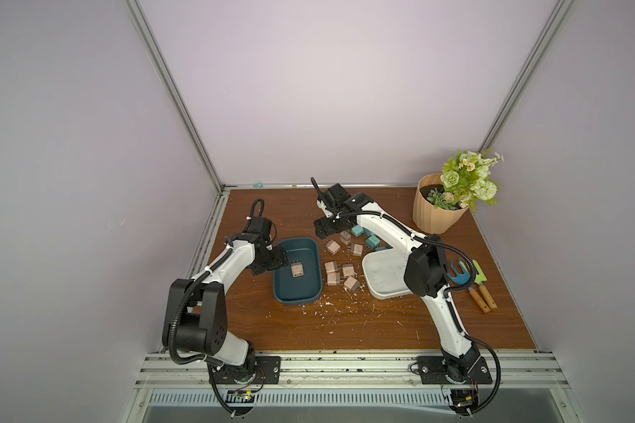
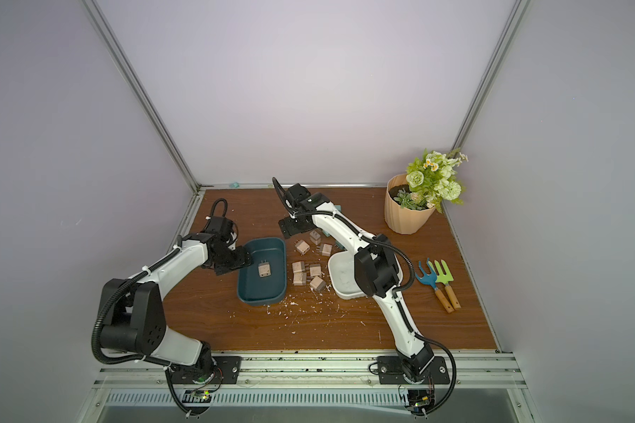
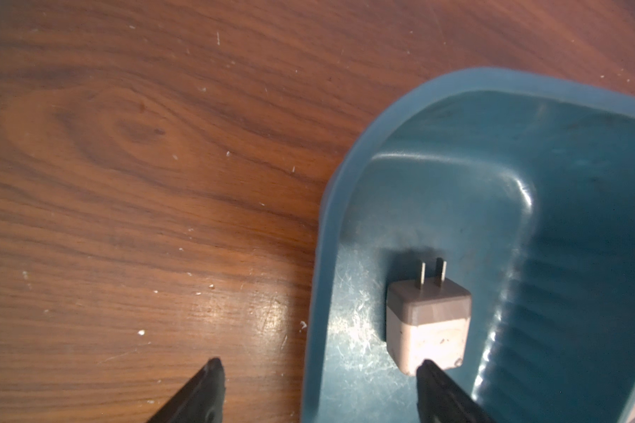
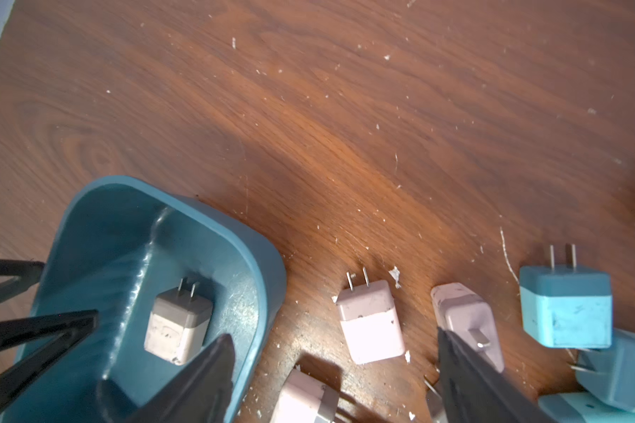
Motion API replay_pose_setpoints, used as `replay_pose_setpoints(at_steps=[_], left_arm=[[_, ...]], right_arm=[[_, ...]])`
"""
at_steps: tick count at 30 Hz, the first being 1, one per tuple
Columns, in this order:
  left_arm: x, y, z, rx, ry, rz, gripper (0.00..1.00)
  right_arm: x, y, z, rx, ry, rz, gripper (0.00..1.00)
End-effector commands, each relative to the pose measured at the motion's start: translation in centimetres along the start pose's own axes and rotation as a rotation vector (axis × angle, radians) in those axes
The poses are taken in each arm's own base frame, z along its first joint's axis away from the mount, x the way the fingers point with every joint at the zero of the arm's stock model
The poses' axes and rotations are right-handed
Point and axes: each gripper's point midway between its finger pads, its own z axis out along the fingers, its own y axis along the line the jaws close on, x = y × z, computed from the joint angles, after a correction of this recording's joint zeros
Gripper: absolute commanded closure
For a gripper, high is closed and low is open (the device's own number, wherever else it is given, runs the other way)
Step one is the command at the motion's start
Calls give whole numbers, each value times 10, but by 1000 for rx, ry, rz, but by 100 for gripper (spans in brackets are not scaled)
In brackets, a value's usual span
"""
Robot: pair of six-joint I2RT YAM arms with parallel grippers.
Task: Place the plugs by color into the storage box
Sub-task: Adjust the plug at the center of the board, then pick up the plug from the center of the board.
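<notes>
- Right pincer is hovering wide, empty; nearest tan plug is lying on the desk at its 5 o'clock, prongs toward 10.
- Left pincer is gaping empty over the storage box rim.

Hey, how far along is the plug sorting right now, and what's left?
Barely started. Done: one pinkish plug lies in the dark teal bin. In hand: nothing; the left gripper is open by that bin, and the right gripper is open over the loose pinkish plugs. Left: about seven of those between the bins, plus the teal plugs. The white bin shows no plugs.
</notes>
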Motion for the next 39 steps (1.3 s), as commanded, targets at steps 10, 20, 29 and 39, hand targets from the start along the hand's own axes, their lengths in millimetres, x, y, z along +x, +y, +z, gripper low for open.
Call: replay_pose_setpoints(at_steps=[10, 20, 29, 39], left_arm=[[1, 3, -4, 2, -4, -24, 16], [9, 6, 0, 0, 13, -38, 17], [12, 2, 9, 28, 35, -52, 20], [-1, 0, 0, 25, -3, -44, 24]], right_arm=[[25, -6, 31, 11, 95, -140, 18], [56, -14, 61, 23, 166, -162, 24], [70, -24, 70, 47, 205, -189, 47], [37, -14, 40, 39, 111, -145, 60]])
